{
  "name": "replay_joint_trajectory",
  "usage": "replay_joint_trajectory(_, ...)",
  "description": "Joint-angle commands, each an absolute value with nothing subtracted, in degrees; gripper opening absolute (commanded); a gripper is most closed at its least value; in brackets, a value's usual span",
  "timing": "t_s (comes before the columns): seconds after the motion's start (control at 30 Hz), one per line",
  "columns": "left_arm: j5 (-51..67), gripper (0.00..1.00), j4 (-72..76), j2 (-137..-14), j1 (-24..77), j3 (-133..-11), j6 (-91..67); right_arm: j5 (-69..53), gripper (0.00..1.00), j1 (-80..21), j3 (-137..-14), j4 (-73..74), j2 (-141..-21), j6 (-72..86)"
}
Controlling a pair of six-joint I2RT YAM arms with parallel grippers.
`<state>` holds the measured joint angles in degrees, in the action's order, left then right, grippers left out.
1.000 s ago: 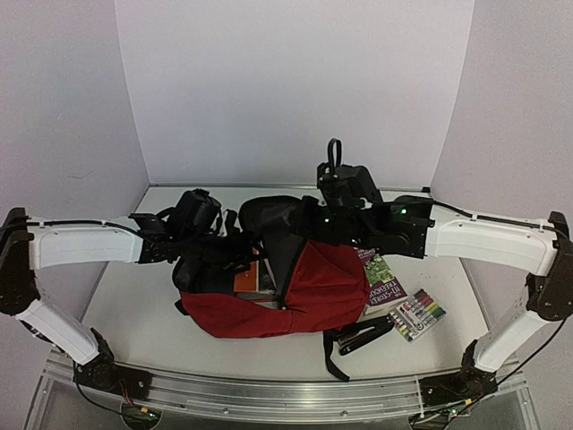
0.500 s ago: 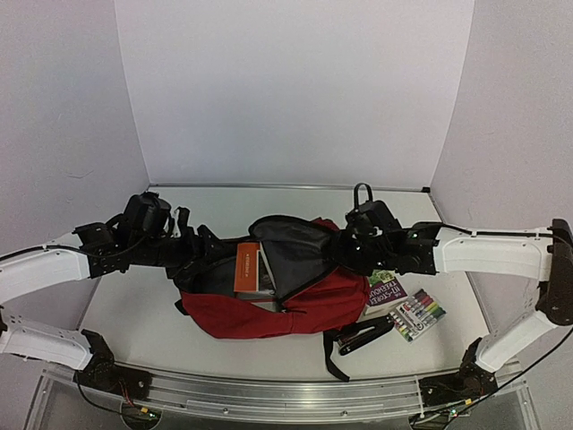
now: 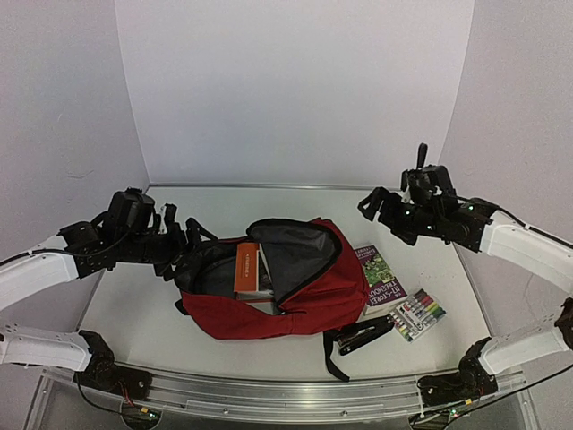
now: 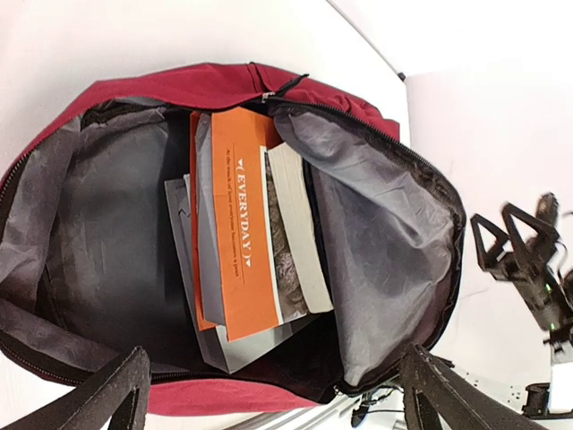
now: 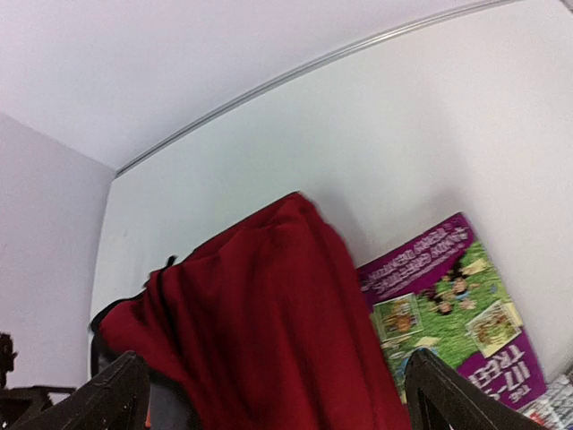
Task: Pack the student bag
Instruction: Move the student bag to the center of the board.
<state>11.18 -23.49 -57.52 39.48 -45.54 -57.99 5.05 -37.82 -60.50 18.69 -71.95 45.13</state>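
The student bag, dark red with grey lining, lies on the table with its main compartment gaping towards the left. An orange book and other books stick out of the opening. My left gripper hovers just left of the opening, open and empty; its wrist view looks into the bag at the orange book, with the gripper holding nothing. My right gripper hangs open above the table, back right of the bag. In its wrist view the gripper is over the bag's red back.
A purple and green book lies flat against the bag's right side, also in the right wrist view as the purple book. A pack of markers and a black stapler lie at the front right. Black straps trail off the bag's front.
Both grippers have opened and let go, the left of the orange book, the right of the bag's mouth. The left arm drew back left, the right arm back right. The lifted edge of the bag's mouth has sunk.
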Motion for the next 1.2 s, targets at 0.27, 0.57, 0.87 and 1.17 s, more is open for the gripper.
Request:
replay_joint_trajectory(0.27, 5.5, 1.0, -39.2, -56.2, 32.6, -47.5, -50.6, -7.8, 0.98, -19.3, -48.3, 21.8, -74.0, 35.9)
replay_joint_trajectory(0.57, 5.5, 1.0, -42.4, -60.7, 24.7, -49.2, -42.9, -0.8, 0.98, -29.8, -46.3, 25.8, -75.7, 39.4)
replay_joint_trajectory(0.87, 13.6, 1.0, -31.6, -70.2, 20.0, -46.3, -39.2, 1.1, 0.98, -34.3, -48.5, 23.4, -82.8, 40.6)
replay_joint_trajectory(1.17, 20.8, 0.93, -23.0, -79.4, 19.1, -47.1, -37.5, 0.4, 0.98, -34.6, -47.2, 19.7, -81.3, 42.8)
